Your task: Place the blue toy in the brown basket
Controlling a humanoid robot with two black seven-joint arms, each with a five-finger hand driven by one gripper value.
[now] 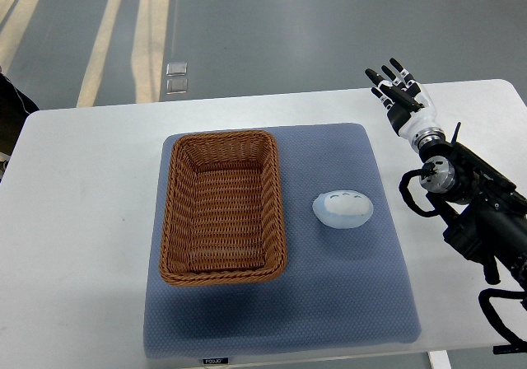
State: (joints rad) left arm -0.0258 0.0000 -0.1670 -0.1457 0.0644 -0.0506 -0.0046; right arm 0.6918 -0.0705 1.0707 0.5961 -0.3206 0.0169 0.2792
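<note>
On the left half of a blue-grey padded mat covering a white table sits the rectangular brown wicker basket, nothing inside it; just beside its right wall lies the pale blue oval soft toy; further right, the right hand hovers, fingers spread, holding nothing.

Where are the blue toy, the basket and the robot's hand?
blue toy (342, 207), top view, middle of its top.
brown basket (277, 204), top view, right rim.
right hand (398, 90), top view, palm, fingers spread.
</note>
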